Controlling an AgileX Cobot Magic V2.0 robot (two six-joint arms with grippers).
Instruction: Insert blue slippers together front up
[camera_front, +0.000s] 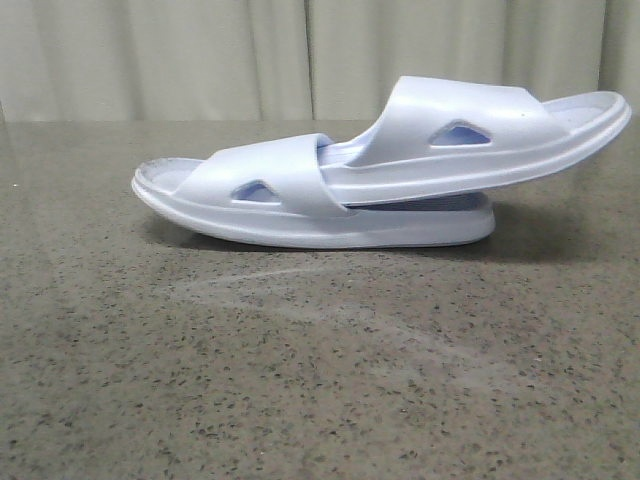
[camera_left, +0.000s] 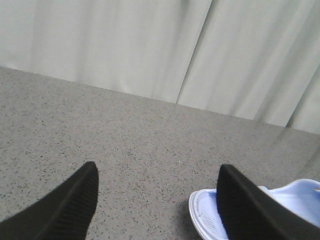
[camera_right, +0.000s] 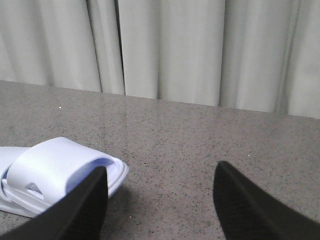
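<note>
The blue slippers (camera_front: 380, 170) lie nested on the worktop (camera_front: 300, 380), one pushed under the other's strap, and look light, soft and a little springy, best held by the thick sole edge, while the left tool (camera_left: 157, 205) and right tool (camera_right: 160, 200) stand spread apart and empty.

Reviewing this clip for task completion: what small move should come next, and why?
Probably none beyond keeping both arms clear. The upper slipper is already tucked under the strap of the lower slipper on the table, and both the left gripper and right gripper are open and empty.
</note>
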